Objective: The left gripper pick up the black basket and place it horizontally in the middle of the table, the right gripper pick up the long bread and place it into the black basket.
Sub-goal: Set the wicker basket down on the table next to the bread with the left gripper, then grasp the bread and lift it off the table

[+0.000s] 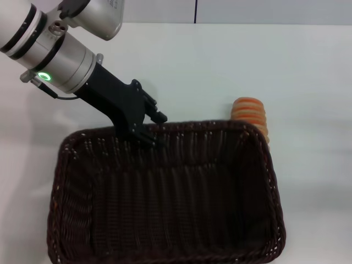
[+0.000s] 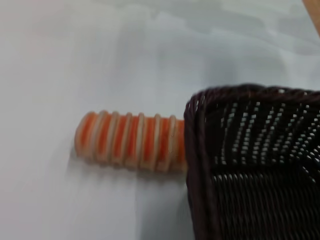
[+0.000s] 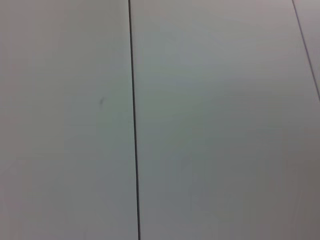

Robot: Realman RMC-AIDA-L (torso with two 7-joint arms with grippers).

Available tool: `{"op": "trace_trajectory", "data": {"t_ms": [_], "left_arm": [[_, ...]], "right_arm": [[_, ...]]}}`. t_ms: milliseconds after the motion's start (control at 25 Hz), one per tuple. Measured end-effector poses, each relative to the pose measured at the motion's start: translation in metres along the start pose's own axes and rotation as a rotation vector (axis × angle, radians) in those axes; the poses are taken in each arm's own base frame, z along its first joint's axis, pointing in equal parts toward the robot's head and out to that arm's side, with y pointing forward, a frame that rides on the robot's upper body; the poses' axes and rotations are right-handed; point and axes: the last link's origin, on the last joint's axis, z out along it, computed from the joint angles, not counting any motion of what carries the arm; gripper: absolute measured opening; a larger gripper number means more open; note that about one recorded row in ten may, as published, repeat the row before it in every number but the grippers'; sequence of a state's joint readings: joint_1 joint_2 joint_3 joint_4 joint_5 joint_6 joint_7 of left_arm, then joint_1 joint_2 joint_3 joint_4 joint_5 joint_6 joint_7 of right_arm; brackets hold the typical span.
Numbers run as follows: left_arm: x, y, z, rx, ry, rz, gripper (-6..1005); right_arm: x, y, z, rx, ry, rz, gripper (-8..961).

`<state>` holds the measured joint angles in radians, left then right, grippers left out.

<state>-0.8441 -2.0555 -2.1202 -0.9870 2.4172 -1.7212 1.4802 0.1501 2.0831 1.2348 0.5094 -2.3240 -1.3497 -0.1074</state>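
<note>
The black basket fills the near half of the white table in the head view, long side across. My left gripper, on the arm with the green light, is opening over the basket's far rim left of its middle, one finger outside and one inside. The long bread lies just behind the basket's far right corner, partly hidden by the rim. The left wrist view shows the bread touching or just behind a corner of the basket. My right gripper is out of view.
The right wrist view shows only a pale flat surface with a thin dark seam. Bare white tabletop lies behind and to the right of the basket. The table's far edge runs along the back.
</note>
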Motion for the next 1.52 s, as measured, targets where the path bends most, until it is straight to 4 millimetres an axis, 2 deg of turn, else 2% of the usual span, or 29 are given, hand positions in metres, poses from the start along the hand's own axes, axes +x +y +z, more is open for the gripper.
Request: {"op": "trace_trajectory", "data": {"t_ms": [160, 280, 320, 360, 480, 520, 600, 640, 680, 720, 760, 920, 960, 1120, 1200, 1320, 1520], "left_arm": [[0.005, -0.002, -0.004, 0.021, 0.034, 0.018, 412], [0.013, -0.007, -0.018, 0.084, 0.131, 0.016, 539], [0.016, -0.013, -0.036, 0.158, 0.252, -0.007, 582], [0.016, -0.013, -0.036, 0.158, 0.252, -0.007, 582], [0.010, -0.021, -0.073, 0.314, 0.503, -0.084, 581], [-0.002, -0.024, -0.095, 0.414, 0.647, -0.147, 581], [-0.009, -0.024, -0.102, 0.456, 0.696, -0.175, 581], [-0.026, -0.022, -0.114, 0.536, 0.777, -0.229, 581], [-0.026, -0.022, -0.114, 0.536, 0.777, -0.229, 581], [-0.042, -0.017, -0.121, 0.591, 0.817, -0.276, 581], [-0.042, -0.017, -0.121, 0.591, 0.817, -0.276, 581], [-0.081, -0.001, -0.134, 0.705, 0.883, -0.384, 580], [-0.081, -0.001, -0.134, 0.705, 0.883, -0.384, 580], [-0.111, 0.013, -0.145, 0.787, 0.902, -0.455, 579], [-0.115, 0.015, -0.146, 0.798, 0.905, -0.466, 579], [-0.133, 0.024, -0.153, 0.856, 0.926, -0.511, 579], [-0.147, 0.032, -0.161, 0.921, 0.965, -0.549, 578]], "right_arm": [[0.000, 0.001, -0.002, -0.005, 0.001, -0.001, 714], [0.001, 0.002, -0.003, -0.014, 0.004, 0.000, 714], [0.002, 0.005, -0.004, -0.028, 0.010, 0.003, 714], [0.002, 0.005, -0.004, -0.028, 0.010, 0.003, 714], [0.002, 0.015, -0.005, -0.068, 0.018, 0.017, 714], [0.002, 0.025, -0.007, -0.105, 0.026, 0.036, 714], [0.002, 0.030, -0.008, -0.121, 0.032, 0.048, 714], [0.002, 0.042, -0.011, -0.155, 0.057, 0.080, 714], [0.002, 0.042, -0.011, -0.155, 0.057, 0.080, 714], [0.001, 0.054, -0.011, -0.193, 0.088, 0.116, 714], [0.001, 0.054, -0.011, -0.193, 0.088, 0.116, 714], [-0.008, 0.088, -0.012, -0.321, 0.175, 0.168, 714], [-0.008, 0.088, -0.012, -0.321, 0.175, 0.168, 714], [-0.023, 0.106, -0.007, -0.398, 0.277, 0.187, 714], [-0.028, 0.108, -0.005, -0.407, 0.291, 0.192, 714], [-0.040, 0.117, 0.003, -0.447, 0.407, 0.201, 714], [-0.050, 0.124, 0.016, -0.487, 0.568, 0.193, 714]]}}
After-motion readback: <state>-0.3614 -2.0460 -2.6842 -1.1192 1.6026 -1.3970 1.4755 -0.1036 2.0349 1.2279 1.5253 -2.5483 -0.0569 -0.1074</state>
